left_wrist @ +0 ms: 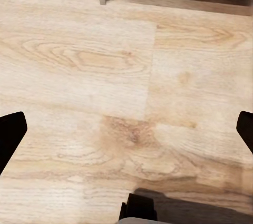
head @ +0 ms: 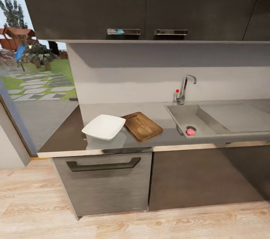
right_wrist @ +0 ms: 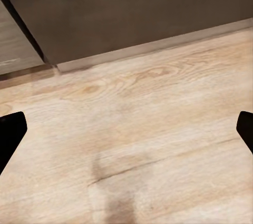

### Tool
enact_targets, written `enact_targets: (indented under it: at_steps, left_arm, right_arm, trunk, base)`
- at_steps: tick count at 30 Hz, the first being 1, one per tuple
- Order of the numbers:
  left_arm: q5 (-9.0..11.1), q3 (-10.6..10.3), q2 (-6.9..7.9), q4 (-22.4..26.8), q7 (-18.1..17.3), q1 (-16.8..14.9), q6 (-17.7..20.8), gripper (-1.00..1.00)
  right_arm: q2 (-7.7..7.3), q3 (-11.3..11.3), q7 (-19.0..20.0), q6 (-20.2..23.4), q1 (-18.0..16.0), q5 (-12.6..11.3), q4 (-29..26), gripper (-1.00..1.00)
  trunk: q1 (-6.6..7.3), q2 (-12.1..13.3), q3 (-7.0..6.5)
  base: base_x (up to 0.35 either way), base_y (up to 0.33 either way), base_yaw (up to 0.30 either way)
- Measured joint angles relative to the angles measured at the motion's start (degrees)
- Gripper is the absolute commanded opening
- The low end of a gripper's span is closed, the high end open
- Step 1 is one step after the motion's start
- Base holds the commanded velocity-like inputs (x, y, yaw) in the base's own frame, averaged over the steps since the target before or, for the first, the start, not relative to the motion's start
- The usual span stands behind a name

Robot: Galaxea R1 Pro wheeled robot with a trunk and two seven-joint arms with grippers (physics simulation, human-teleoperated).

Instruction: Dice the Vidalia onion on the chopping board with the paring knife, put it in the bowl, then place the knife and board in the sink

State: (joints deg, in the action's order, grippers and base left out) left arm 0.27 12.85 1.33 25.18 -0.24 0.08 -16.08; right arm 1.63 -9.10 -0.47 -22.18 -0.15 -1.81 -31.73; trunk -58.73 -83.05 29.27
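In the head view a pinkish Vidalia onion (head: 190,131) lies in the steel sink (head: 180,116), near the basin's front edge. A brown chopping board (head: 142,126) rests on the grey countertop (head: 157,109) left of the sink. Its left end is touched or overlapped by the white square bowl (head: 104,127). I cannot make out the paring knife. My left gripper (left_wrist: 126,129) is open above wooden floor, and my right gripper (right_wrist: 126,129) is open above floor beside the cabinet base.
A chrome faucet (head: 184,88) with a red knob stands behind the basin, with the drainboard (head: 232,117) to its right. Dark wall cabinets (head: 142,2) hang above. A drawer with a handle (head: 103,165) sits below the bowl. A window (head: 33,66) is at left.
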Motion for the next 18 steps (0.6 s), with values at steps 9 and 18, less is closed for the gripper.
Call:
enact_targets:
  at_steps: [9, 18]
  left_arm:
    - [-0.03, -0.01, -0.07, -0.01, 0.15, 0.0, 0.0, 1.0]
    - [-0.03, 0.0, -0.08, 0.02, 0.24, 0.0, -0.01, 1.0]
  right_arm:
    - [0.09, -0.02, -0.08, -0.08, 0.01, 0.05, -0.01, 1.0]
    - [0.09, -0.02, -0.1, -0.06, 0.01, 0.05, -0.01, 1.0]
  trunk:
    - [0.0, 0.0, 0.0]
    - [0.01, 0.0, 0.0]
  base:
    - [0.008, -0.104, 0.014]
    - [0.081, -0.201, 0.136]
